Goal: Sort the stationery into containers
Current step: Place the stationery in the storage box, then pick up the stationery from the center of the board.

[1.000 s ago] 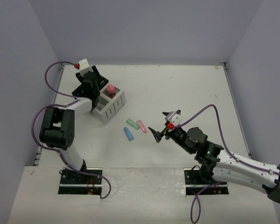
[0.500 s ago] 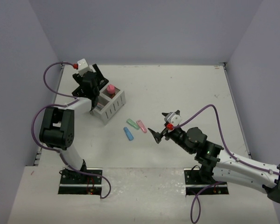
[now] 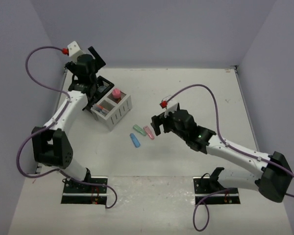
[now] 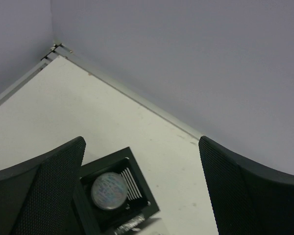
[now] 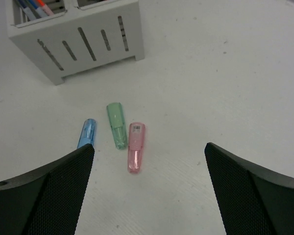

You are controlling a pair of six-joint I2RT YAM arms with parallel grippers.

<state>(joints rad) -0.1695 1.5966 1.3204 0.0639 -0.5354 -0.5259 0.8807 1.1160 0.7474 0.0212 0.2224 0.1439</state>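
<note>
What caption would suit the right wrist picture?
Right claw open, facing pink stick, green stick and blue stick near the white box.

White table (image 3: 196,93), pale lilac walls (image 3: 152,29) behind

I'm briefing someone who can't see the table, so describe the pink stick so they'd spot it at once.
Start at the white organiser box on the left side of the top view. Just below and right of it in that view, three short sticks lie loose together. The pink stick is the rightmost one, right beside the green stick, with the blue stick farthest left.
</note>
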